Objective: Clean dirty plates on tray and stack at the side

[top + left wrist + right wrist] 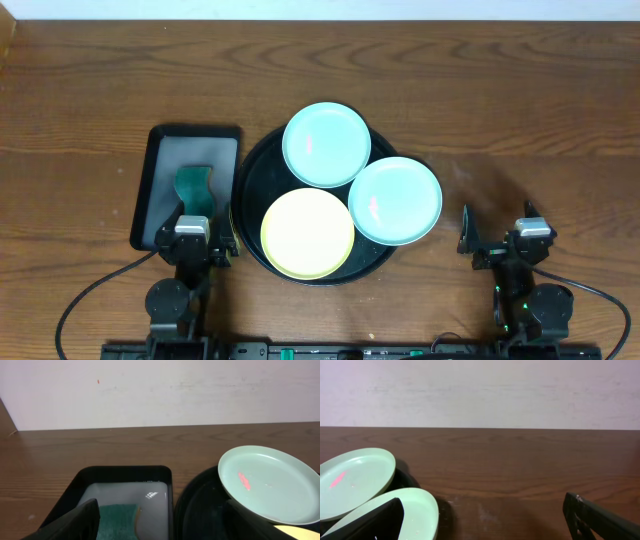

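The round black tray holds three plates: an aqua plate at the back, a second aqua plate on the right overhanging the rim, and a yellow plate in front. A red smear marks the aqua plate in the left wrist view. The right wrist view shows both aqua plates, one with a red smear, the other nearer. My left gripper stands open at the near end of the small tray, holding nothing. My right gripper is open over bare table, right of the plates.
A smaller black rectangular tray lies left of the round one with a green sponge in it. Brown wooden table stretches to the right and behind. A pale wall stands at the far edge.
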Action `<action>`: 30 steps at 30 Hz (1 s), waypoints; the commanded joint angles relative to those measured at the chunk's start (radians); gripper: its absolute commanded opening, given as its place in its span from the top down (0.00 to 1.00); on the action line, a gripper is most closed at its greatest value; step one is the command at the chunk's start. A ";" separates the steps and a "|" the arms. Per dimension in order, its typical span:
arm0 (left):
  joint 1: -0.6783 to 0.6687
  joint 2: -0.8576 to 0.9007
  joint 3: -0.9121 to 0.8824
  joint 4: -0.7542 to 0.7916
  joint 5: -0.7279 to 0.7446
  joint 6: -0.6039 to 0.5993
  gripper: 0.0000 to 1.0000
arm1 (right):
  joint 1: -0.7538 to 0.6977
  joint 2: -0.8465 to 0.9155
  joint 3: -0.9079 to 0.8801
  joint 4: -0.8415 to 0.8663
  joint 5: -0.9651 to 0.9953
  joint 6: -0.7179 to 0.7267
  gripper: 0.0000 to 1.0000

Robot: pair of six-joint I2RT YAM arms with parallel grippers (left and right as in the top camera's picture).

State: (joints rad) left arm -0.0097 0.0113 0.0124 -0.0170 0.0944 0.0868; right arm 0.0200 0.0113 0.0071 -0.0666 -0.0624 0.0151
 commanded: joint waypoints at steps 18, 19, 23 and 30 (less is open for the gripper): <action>-0.004 -0.001 0.045 -0.040 0.101 -0.269 0.21 | 0.009 -0.005 -0.002 0.013 -0.043 0.175 0.01; -0.004 -0.001 0.078 -0.051 0.135 -0.282 0.21 | 0.009 -0.005 -0.002 0.014 -0.066 0.175 0.01; -0.004 0.015 0.216 -0.159 0.148 -0.318 0.21 | 0.009 -0.005 0.008 0.018 -0.126 0.175 0.01; -0.004 0.265 0.636 -0.446 0.141 -0.317 0.21 | 0.009 0.023 0.166 -0.047 -0.137 0.258 0.01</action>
State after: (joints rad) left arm -0.0097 0.1520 0.4690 -0.3923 0.2218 -0.2100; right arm 0.0200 0.0162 0.0570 -0.0917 -0.1768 0.2142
